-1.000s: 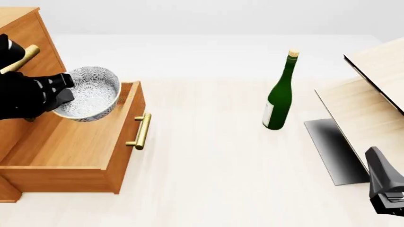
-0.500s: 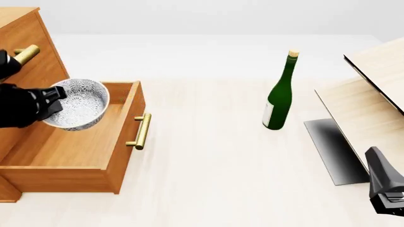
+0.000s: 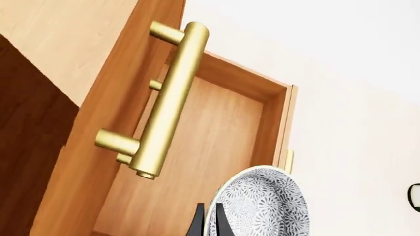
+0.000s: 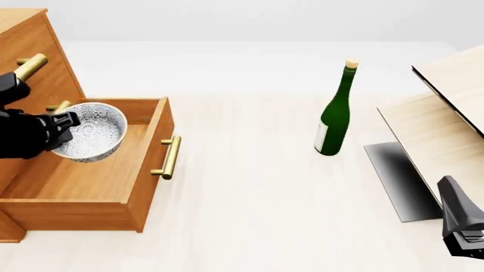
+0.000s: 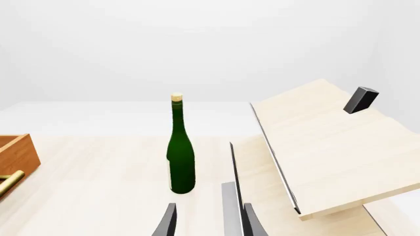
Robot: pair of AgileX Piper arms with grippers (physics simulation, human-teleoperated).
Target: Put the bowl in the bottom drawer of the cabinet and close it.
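**Bowl over open bottom drawer, left arm holding it**

Currently the bowl (image 4: 90, 132) hangs above the inside of the bottom drawer (image 4: 90, 175), toward its back end near the cabinet (image 4: 34, 62) face, mouth up and tilted a little. Left gripper (image 4: 64, 127) pinches the bowl's rim on its cabinet-side edge; in the left wrist view the fingertips (image 3: 220, 221) straddle the rim. Whether the bowl touches the drawer floor I can't tell; looks like it's just above.

Judgement: next move is straight down, then release. Room is fine toward the drawer front wall and its handle (image 4: 170, 157); tighter side is the upper handle (image 3: 164, 98) overhanging near the wrist, so retreat should go up and away from the cabinet.

Right gripper (image 5: 204, 219) is well apart by the pale boards (image 4: 446, 124), jaws spread, empty. Green bottle (image 4: 335, 110) stands between, clear of the drawer's travel.
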